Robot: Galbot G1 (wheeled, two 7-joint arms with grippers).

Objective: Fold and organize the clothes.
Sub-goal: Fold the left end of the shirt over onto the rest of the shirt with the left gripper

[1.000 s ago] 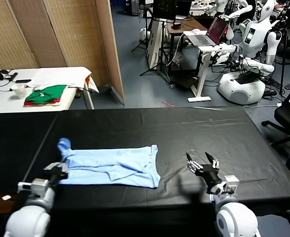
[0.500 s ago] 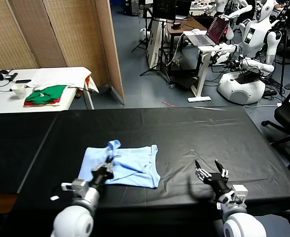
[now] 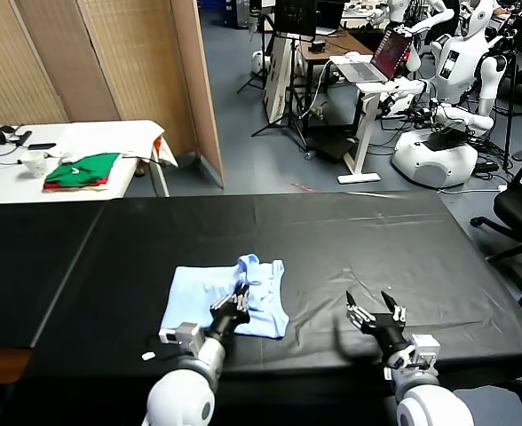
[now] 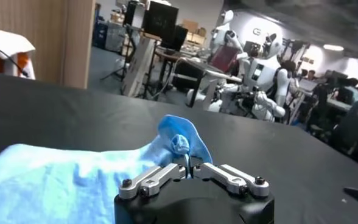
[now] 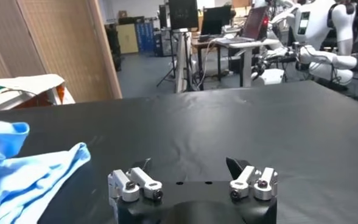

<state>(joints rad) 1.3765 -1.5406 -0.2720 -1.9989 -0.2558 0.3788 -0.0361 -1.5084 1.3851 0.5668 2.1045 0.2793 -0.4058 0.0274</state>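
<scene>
— Where's the shirt?

— On the black table, near the front edge, left of centre. It lies as a bunched, roughly square patch, with a raised tuft of cloth at its right part.

— And the left gripper?

— It sits over the shirt's right portion. In the left wrist view its fingers are pinched together on that blue tuft, which stands up above the rest of the cloth.

— So which step is this?

— I'd judge it the sideways fold: the left end carried across the body of the shirt toward the right edge.

— What does the next move call for?

— Probably lowering the pinched cloth so its edge meets the right hem, then letting go without dragging the layer underneath. The fold looks rumpled, so smoothing may be needed.

— The right gripper?

— Well apart from the shirt, low over bare table on the right, fingers spread, holding nothing. It looks to be waiting.
</scene>
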